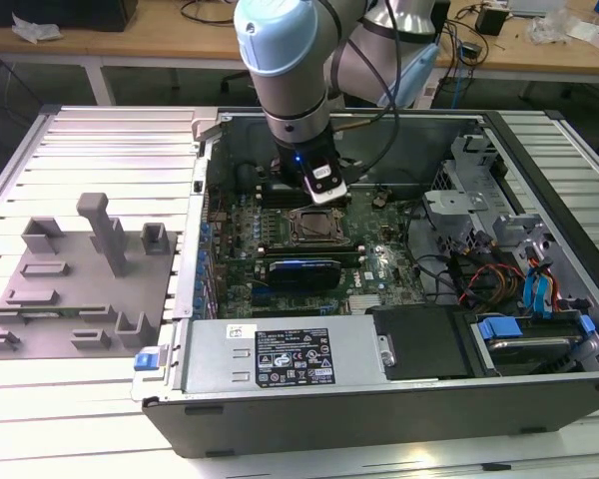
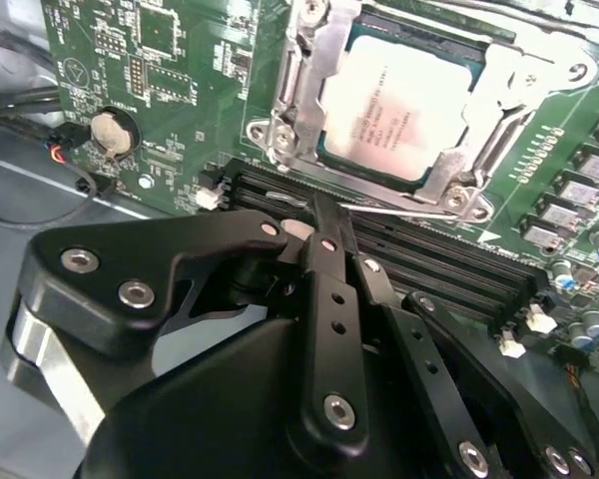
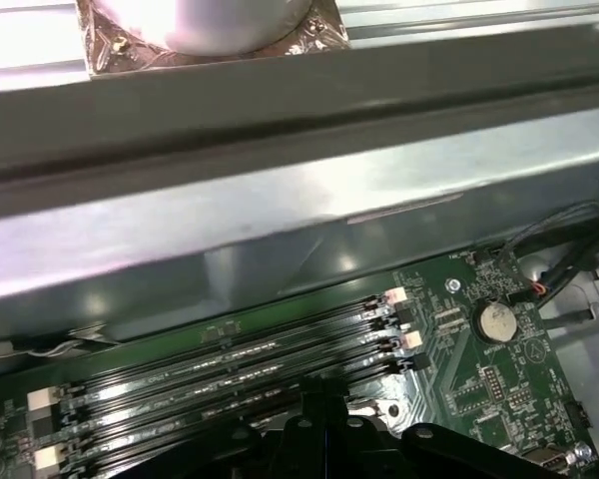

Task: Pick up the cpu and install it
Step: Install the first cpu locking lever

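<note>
In the second wrist view the cpu (image 2: 399,108) lies flat in its socket, its pale silvery top facing up, with the metal socket frame (image 2: 280,120) around it. My gripper (image 2: 324,212) is shut with nothing between its fingers. Its tips hover over the black memory slots (image 2: 429,261) just beside the socket's edge, apart from the cpu. In the exterior view the gripper (image 1: 321,192) hangs inside the open computer case, right above the far edge of the socket (image 1: 314,228). The first wrist view has the gripper's black body (image 3: 319,439) over the memory slots (image 3: 230,364).
A long grey box with a white label (image 1: 280,354) runs along the case's near side. Cables and drive bays (image 1: 499,269) fill the exterior view's right. A grey fixture block (image 1: 75,279) sits outside the case on the left. A coin battery (image 2: 113,131) lies on the board.
</note>
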Tool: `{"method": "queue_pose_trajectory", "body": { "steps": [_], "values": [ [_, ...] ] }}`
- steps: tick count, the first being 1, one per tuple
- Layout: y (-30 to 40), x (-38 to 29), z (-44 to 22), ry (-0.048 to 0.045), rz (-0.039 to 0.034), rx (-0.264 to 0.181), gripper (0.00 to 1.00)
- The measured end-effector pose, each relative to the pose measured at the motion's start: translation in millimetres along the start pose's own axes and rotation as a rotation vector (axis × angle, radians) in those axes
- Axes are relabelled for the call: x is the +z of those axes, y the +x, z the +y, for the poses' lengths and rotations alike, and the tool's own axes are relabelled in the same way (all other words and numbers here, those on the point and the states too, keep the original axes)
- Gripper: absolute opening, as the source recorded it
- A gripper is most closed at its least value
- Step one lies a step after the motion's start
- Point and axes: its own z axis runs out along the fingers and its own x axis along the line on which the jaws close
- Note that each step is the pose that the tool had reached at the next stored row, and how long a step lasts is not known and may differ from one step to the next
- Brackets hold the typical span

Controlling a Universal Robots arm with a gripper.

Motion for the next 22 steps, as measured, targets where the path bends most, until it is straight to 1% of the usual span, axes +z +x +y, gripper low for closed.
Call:
{"method": "queue_pose_trajectory", "body": {
  "steps": [1,4,5,7,9,13,18,22],
  "values": [
    [1.9,-0.1,0.0,-0.0006,-0.0023,-0.001,0.11],
    [5.5,-0.2,0.2,-0.0007,-0.0061,-0.002,0.11],
    [6.1,-0.2,0.1,0.0000,-0.0075,-0.002,0.11],
    [7.1,0.1,-0.2,0.0019,-0.0140,-0.004,0.11],
    [7.2,0.5,-0.3,0.0030,-0.0170,-0.006,0.11],
    [7.3,0.6,-0.4,0.0035,-0.0174,-0.006,0.11],
    [7.8,3.4,-1.2,0.0041,-0.0179,-0.006,0.11],
    [8.6,7.3,-2.3,0.0119,-0.0200,-0.008,0.11]
  ]
}}
